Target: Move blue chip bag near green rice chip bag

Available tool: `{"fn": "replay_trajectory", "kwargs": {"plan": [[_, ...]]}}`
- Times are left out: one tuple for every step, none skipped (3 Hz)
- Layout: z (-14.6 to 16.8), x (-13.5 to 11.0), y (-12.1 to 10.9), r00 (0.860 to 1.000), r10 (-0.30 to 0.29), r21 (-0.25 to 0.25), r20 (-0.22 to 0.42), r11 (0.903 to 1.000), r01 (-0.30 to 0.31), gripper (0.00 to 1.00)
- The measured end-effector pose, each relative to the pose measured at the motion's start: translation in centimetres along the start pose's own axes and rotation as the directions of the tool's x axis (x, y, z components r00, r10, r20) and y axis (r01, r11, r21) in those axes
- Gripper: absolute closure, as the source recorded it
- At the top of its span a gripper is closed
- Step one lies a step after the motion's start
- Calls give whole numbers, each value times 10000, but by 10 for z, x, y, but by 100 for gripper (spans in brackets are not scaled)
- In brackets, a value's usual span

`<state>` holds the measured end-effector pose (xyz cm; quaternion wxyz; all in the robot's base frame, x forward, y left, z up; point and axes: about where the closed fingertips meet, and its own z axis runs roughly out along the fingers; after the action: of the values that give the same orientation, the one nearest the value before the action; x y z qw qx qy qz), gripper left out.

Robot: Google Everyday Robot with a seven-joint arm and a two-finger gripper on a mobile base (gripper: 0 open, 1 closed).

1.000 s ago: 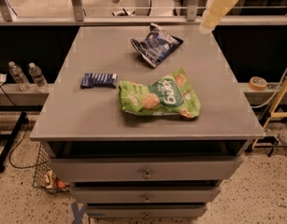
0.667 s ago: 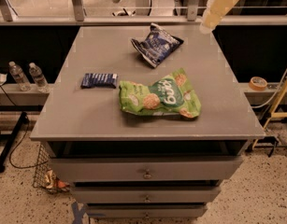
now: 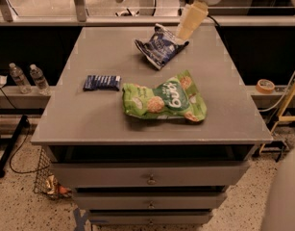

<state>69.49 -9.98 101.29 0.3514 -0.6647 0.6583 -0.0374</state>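
Starting at the front: seeing a stack of grey drawers [image 3: 149, 179] under the worktop [image 3: 84, 119], each carrying a small round knob. Finding a wire basket [image 3: 43, 174] standing on the speckled floor by the lower left corner.

Moving onto the worktop's near half: finding the green rice chip bag [image 3: 164, 100] lying flat, a little right of centre, with the printed side and white lettering facing up. Finding a small flat blue packet [image 3: 102, 82] with white stripes lying to the left of it, near but apart.

Looking off the worktop: noting two water bottles [image 3: 40, 79] standing on a low ledge at the left and a roll of tape [image 3: 265, 86] resting on a ledge at the right.

Going farther back: finding the blue chip bag [image 3: 160, 46] lying crumpled on the far half, right of centre, apart from the green rice chip bag, with bare worktop showing between them. Seeing the hand [image 3: 184, 30] hanging slanted from above, with the cream tip showing at the blue chip bag's far right edge in the view, not managing to tell whether it is touching the bag or clear of it. Not managing to tell how far open the hand is, but seeing that it is not gripping anything
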Motion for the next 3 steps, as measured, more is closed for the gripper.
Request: {"fn": "replay_trajectory", "kwargs": {"plan": [[68,5,4,9998,172,-861,-72,9961,-178,0],[124,10,13,9987,350,-1605,-361,9862,-404,0],[160,15,16,9969,573,-2017,-536,9772,-670,0]]}}
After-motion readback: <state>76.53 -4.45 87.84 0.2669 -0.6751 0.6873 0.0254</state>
